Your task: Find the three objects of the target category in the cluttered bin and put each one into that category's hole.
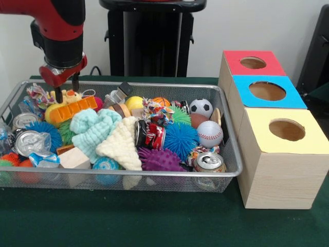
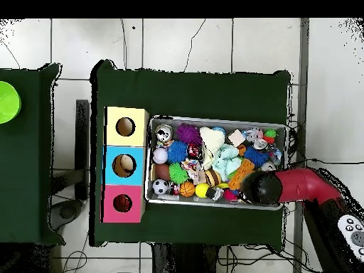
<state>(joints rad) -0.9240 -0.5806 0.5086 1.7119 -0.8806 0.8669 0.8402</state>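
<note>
Gripper (image 1: 67, 86), fingers spread and empty, hangs over the wire-mesh bin's (image 1: 226, 172) far corner, just above a yellow plush animal (image 1: 71, 96); the red-topped box's hole (image 1: 253, 63) lies well apart.

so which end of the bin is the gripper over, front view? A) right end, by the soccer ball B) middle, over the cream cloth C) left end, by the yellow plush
C: the gripper hangs at the left end of the bin, just above the yellow plush.
</note>
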